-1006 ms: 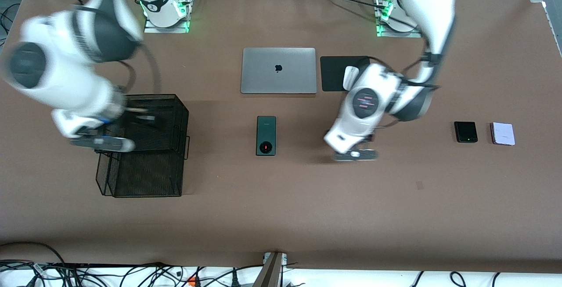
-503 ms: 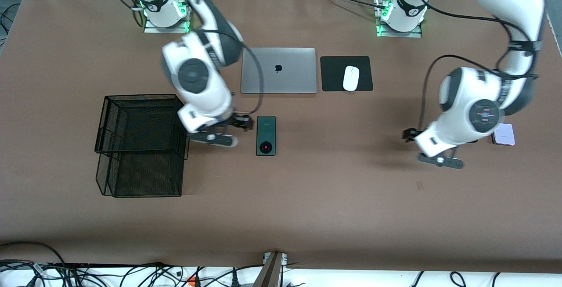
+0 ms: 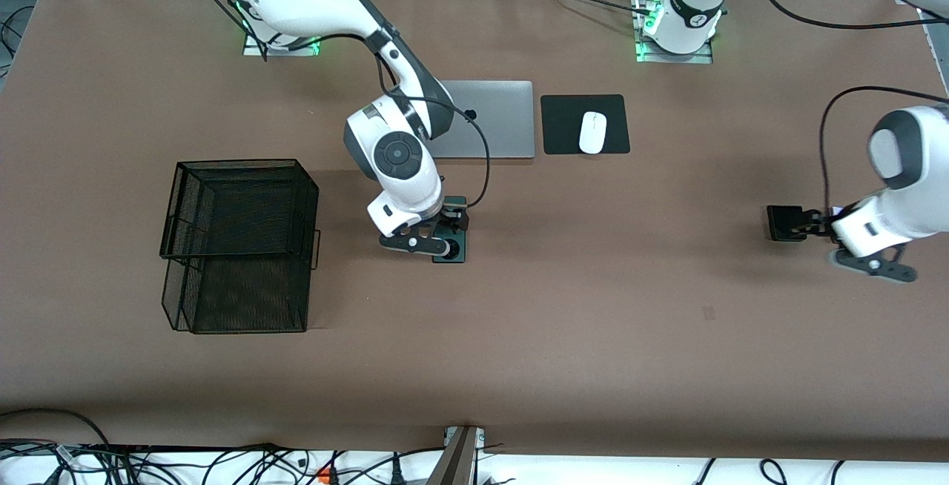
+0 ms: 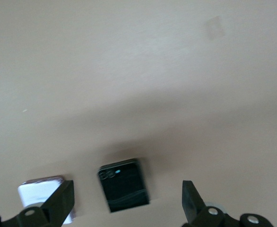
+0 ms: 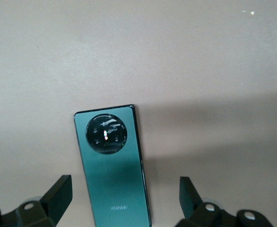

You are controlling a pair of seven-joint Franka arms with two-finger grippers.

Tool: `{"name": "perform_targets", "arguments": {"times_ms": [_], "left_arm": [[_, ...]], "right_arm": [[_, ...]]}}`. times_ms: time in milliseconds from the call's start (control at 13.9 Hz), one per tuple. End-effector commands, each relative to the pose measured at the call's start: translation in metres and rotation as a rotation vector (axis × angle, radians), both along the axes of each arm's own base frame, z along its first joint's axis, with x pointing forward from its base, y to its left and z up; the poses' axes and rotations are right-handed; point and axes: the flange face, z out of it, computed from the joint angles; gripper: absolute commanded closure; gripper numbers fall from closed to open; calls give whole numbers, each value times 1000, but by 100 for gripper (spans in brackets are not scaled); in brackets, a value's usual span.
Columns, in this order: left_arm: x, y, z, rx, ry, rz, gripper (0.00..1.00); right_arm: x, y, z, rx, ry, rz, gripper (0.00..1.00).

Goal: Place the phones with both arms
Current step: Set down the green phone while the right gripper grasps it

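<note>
The long dark-green phone point(image 3: 456, 253) lies flat nearer the front camera than the laptop, its round camera ring showing in the right wrist view point(image 5: 112, 165). My right gripper point(image 3: 451, 224) hangs open over it, one finger on each side point(image 5: 124, 182). At the left arm's end of the table lies the squarish black phone point(image 3: 782, 222), with my left gripper point(image 3: 808, 222) open high over it point(image 4: 127, 189). The black phone point(image 4: 124, 185) sits below the two fingers. The pale-lilac phone point(image 4: 39, 193) lies beside it, mostly covered by the left hand in the front view.
A black wire basket point(image 3: 237, 248) stands toward the right arm's end of the table. A closed grey laptop point(image 3: 497, 118) lies farther from the front camera, beside a black pad point(image 3: 563, 125) with a white mouse point(image 3: 592, 132) on it.
The right arm swung from over the basket to above the green phone. The left arm swung from the table's middle out to the black and lilac phones. Both grippers stayed open.
</note>
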Motion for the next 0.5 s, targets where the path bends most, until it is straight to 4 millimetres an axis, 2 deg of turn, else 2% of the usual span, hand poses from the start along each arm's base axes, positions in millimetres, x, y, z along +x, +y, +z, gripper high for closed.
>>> {"name": "perform_targets", "arguments": {"times_ms": [0,216,287,431], "left_arm": [[10,-6,15,60,25,-36,0],[6,12,6,66,63,-10,0],[2,24,5,69,65,5,0],[-1,35,0,69,55,20,0]], "right_arm": [[-7,12,-14,-29,-14,61,0],[-11,14,-30,-35,-4,100,0],[-12,16,-36,-26,-12,99,0],[-18,26,-44,-10,-29,108,0]]}}
